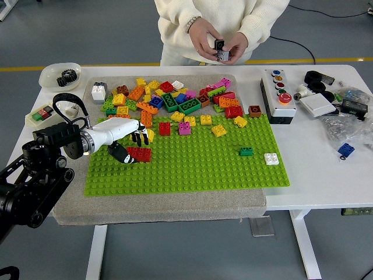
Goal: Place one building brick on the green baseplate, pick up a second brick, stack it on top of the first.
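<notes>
Left hand at green baseplate's left part, fingers curled around red brick resting on the studs, thumb touching its left end, person's hands holding 2 stacked bricks beyond table.

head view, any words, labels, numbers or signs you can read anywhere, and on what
No text can be read anywhere in this view.
Button box: coloured buttons, any labels too small to read.
Small switch box: red and green keys, no readable marks.
Dark box at the right edge: any print is blurred.
Bricks and green baseplate: no print visible.
</notes>
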You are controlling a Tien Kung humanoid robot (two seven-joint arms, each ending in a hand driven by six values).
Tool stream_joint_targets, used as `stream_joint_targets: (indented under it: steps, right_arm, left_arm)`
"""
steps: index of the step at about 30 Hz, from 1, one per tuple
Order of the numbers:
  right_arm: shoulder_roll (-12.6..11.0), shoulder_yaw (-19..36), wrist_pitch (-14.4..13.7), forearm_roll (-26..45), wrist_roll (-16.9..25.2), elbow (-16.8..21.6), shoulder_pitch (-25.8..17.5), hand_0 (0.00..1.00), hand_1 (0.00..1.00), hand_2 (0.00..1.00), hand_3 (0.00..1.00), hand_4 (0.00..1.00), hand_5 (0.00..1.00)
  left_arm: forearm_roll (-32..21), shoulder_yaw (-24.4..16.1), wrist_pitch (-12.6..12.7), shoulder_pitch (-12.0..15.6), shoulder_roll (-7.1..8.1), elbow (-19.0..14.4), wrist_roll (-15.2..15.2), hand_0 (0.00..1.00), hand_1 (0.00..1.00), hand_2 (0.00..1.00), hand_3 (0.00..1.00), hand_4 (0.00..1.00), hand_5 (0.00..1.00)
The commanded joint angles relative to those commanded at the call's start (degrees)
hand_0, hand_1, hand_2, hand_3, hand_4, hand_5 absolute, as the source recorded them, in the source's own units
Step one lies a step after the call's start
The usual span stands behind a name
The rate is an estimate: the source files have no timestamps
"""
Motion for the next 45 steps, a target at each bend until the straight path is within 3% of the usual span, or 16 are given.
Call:
stream_joint_targets:
  steps: [18, 34, 40, 41, 45]
  right_arm:
    - [-0.01, 0.04, 0.01, 0.03, 0.02, 0.00, 0.10, 0.746, 0.655, 0.725, 0.620, 0.842, 0.310]
    - [0.02, -0.13, 0.04, 0.24, 0.06, 0.00, 0.20, 0.746, 0.658, 0.726, 0.621, 0.843, 0.308]
    - [0.04, -0.22, 0.03, 0.41, 0.06, 0.00, 0.22, 0.746, 0.657, 0.725, 0.621, 0.843, 0.308]
    - [0.04, -0.23, 0.02, 0.44, 0.06, 0.00, 0.23, 0.746, 0.657, 0.726, 0.621, 0.843, 0.307]
    - [-0.01, -0.25, 0.01, 0.51, 0.07, 0.00, 0.23, 0.746, 0.657, 0.726, 0.621, 0.843, 0.307]
  left_arm:
    - [0.00, 0.67, 1.12, -0.16, -0.53, 1.85, -0.20, 0.739, 0.606, 0.543, 0.565, 0.932, 0.061]
    - [0.00, 1.60, 3.86, -0.34, -1.01, 3.71, -0.72, 0.733, 0.601, 0.536, 0.552, 0.928, 0.057]
    - [0.00, 1.94, 4.67, -0.49, -1.07, 4.12, -0.92, 0.700, 0.566, 0.510, 0.535, 0.901, 0.038]
    - [0.00, 1.99, 4.69, -0.51, -1.06, 4.16, -0.96, 0.620, 0.519, 0.496, 0.533, 0.856, 0.003]
    - [0.00, 2.23, 4.27, -0.56, -0.97, 4.21, -1.26, 0.620, 0.519, 0.496, 0.533, 0.856, 0.003]
